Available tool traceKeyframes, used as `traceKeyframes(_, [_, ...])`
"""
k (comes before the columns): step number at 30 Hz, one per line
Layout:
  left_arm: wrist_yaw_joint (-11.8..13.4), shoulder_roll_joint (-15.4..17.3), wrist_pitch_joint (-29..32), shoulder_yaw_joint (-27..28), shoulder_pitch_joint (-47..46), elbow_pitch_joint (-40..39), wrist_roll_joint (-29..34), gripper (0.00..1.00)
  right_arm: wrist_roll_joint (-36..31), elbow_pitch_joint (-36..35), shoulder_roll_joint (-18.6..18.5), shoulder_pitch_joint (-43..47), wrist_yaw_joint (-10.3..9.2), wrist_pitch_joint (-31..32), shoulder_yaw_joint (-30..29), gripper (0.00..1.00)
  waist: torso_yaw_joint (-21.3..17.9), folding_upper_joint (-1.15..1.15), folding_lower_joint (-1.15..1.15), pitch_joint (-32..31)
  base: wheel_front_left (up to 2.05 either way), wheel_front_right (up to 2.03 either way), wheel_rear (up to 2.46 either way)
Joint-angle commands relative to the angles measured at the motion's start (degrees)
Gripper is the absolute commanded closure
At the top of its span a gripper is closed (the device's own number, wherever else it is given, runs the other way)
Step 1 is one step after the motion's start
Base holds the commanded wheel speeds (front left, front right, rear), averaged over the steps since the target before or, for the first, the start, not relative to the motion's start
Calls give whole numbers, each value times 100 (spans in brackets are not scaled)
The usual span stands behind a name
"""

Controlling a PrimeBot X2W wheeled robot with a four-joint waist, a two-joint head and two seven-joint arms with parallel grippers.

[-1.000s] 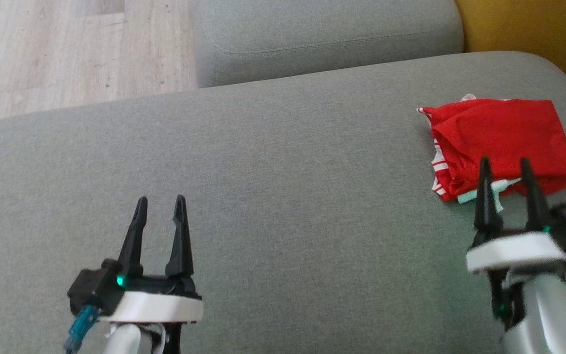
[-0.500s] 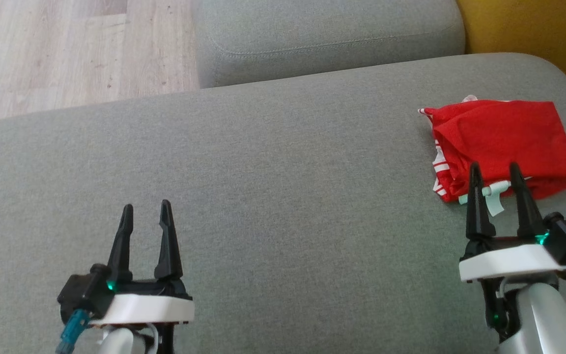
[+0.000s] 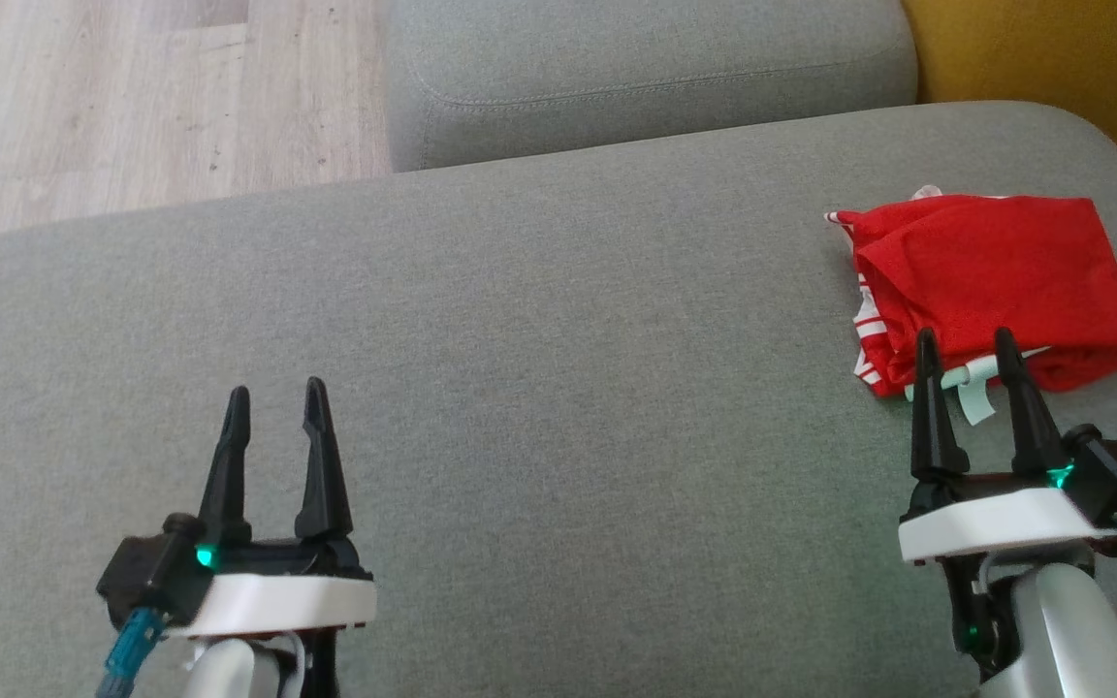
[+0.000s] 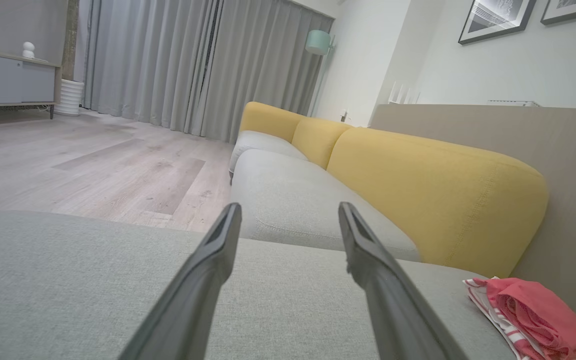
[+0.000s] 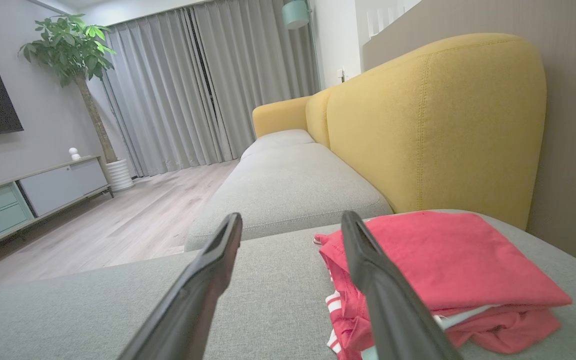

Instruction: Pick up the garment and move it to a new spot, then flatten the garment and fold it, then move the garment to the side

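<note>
The garment (image 3: 990,276) is red with white stripes and lies folded at the far right of the grey sofa seat (image 3: 539,339). It also shows in the left wrist view as a red bundle (image 4: 533,315) and in the right wrist view as a folded stack (image 5: 443,265). My right gripper (image 3: 964,339) hovers open just in front of the garment's near edge, holding nothing. My left gripper (image 3: 275,393) stands open over bare cushion at the lower left, far from the garment. Both pairs of fingers (image 4: 218,260) (image 5: 358,245) are spread with nothing between them.
A second grey seat cushion (image 3: 646,78) lies beyond the one in front. Yellow backrests (image 5: 433,120) run along the right side behind the garment. Wooden floor (image 3: 132,97) lies past the cushion's far left edge.
Both grippers have shifted slightly left in the head view. The right gripper's tips still show over the garment's front edge. The garment has not moved.
</note>
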Motion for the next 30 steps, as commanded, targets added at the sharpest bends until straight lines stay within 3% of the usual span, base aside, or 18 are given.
traceKeyframes(1, [45, 29, -28, 237, -106, -218, 15, 0, -11, -206, -7, -145, 39, -60, 160, 0, 3, 0, 0, 7, 0, 0, 0])
traceKeyframes(10, [109, 29, -28, 272, -96, -260, 9, 0, 40, -187, -7, -150, 39, -60, 168, 0, 10, 0, 0, 24, 0, 0, 0])
traceKeyframes(11, [91, 0, 0, 74, 55, -54, -2, 100, 10, 1, 0, 0, 0, 0, 18, 100, 10, 0, 0, 25, 0, 0, 0])
traceKeyframes(15, [89, -9, 3, 60, 198, 289, -6, 100, 12, 337, 13, 162, -2, 30, 24, 100, 11, 0, 0, 28, 0, 0, 0])
traceKeyframes(30, [18, 11, 240, 213, 135, 330, -874, 100, 976, 291, 11, 144, 3, 278, -51, 100, 54, 0, 0, 18, 0, 0, 0])
